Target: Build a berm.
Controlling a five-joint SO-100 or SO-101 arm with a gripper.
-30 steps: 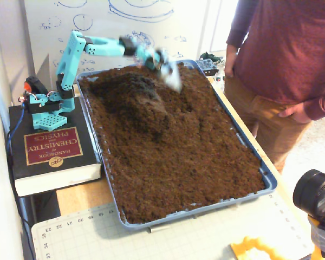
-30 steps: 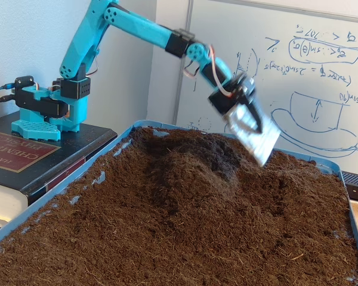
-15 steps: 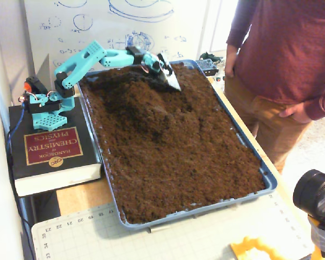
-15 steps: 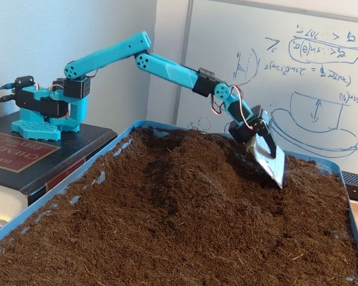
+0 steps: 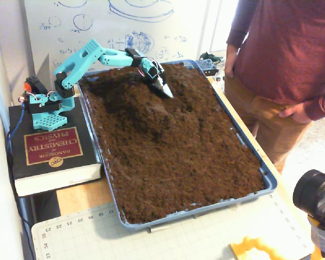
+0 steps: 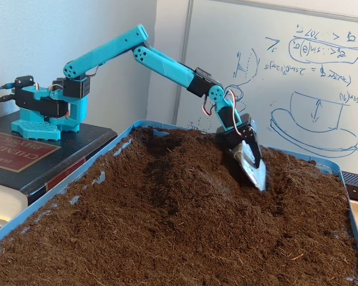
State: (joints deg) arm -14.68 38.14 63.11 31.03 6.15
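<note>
I am looking at the blue tray [image 5: 268, 181] [image 6: 65, 190] filled with loose brown soil [image 5: 189, 157] [image 6: 185, 244], and the berm [image 5: 131, 100] [image 6: 185, 170] is sitting at the far end of the tray, toward the corner nearest the arm's base, as a darker rounded hump rising above the flatter fill. The arm [image 5: 92, 54] [image 6: 137, 50] is reaching out from its base, which is standing on a thick chemistry handbook [image 5: 51, 154] [image 6: 18, 158] beside the tray's left edge in the higher fixed view. The gripper [image 5: 163, 88] [image 6: 250, 167] is pointing steeply down, and what I am seeing at its end is a single pale, scoop-like blade; its tip is touching the soil on the flank of the berm that faces the tray's middle, and in the lower fixed view the blade is lying against the slope with soil banked around it. I cannot tell whether the fingers are spread or pressed together, since no gap is showing in either fixed view, and I am seeing the blade gripped between them. A person in a dark red shirt [image 5: 292, 49] is standing by the tray's right edge, and a whiteboard [image 5: 124, 21] [image 6: 298, 71] with blue sketches is standing behind the tray.
</note>
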